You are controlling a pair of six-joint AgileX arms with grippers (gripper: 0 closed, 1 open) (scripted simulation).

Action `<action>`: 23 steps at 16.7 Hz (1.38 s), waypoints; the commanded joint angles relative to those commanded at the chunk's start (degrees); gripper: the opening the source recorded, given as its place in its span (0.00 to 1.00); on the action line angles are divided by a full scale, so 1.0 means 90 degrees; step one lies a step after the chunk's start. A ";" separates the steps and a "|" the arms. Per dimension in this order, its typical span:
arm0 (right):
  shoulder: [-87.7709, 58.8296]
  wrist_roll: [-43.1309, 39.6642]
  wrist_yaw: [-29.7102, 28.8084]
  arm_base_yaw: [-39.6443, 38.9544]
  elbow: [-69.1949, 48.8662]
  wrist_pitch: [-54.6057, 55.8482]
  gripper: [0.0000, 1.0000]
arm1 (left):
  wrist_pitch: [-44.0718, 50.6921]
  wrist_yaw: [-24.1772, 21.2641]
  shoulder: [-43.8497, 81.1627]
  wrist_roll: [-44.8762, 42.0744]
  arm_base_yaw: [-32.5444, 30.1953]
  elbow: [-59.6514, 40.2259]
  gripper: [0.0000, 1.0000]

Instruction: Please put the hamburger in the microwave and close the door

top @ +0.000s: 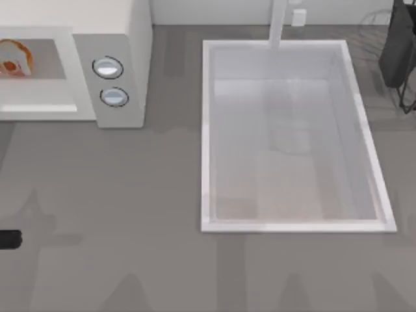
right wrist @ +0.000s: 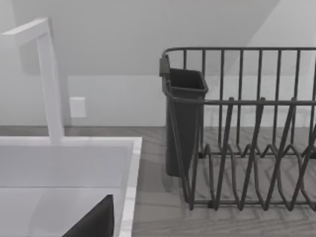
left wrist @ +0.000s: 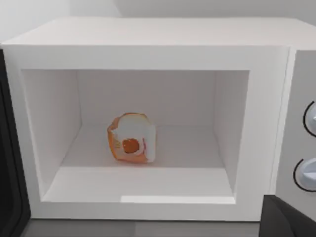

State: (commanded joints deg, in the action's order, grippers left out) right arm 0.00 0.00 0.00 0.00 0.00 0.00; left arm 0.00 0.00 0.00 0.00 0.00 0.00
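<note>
At the worktop's back left corner, the left gripper (left wrist: 289, 219) of the AgileX pair appears as a dark wedge in front of the microwave (left wrist: 148, 37), low beside its knob panel. Whether it is released or clenched cannot be told. In the left wrist view the cavity (left wrist: 143, 103) stands uncovered and faces the camera squarely. The hamburger (left wrist: 131, 138) sits inside on the cavity floor, a little off centre and well back from the front lip, touching no wall, its red-orange patch turned toward the opening. A dark upright edge (left wrist: 9, 187) runs along the side of the cavity away from the knobs; what it belongs to cannot be told. From above, the hamburger (top: 13, 58) lies inside the microwave (top: 123, 32) at the worktop's left edge, with the two knobs (top: 108, 67) stacked on the panel to its right. A short dark stub (top: 9, 239), seemingly part of the left arm, crosses the left edge nearer the front. The worktop (top: 130, 195) in front of the microwave is plain grey. The white sink (top: 205, 130) fills much of the right half, its faucet (top: 278, 26) at the back rim. The right gripper (right wrist: 94, 222), grip state likewise impossible to tell, shows as a dark corner against the sink (right wrist: 129, 187), facing the faucet (right wrist: 49, 79) and the dish rack (right wrist: 256, 148) with its dark cutlery cup (right wrist: 183, 123) at the back right corner.
</note>
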 joint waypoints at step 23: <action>0.0000 0.0000 0.0000 0.0000 0.0000 0.0000 1.00 | -0.1679 0.1098 0.1770 -0.0027 -0.1092 -0.0086 0.00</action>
State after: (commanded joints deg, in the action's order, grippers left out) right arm 0.00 0.00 0.00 0.00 0.00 0.00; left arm -15.11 9.88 15.93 -0.24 -9.83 -0.77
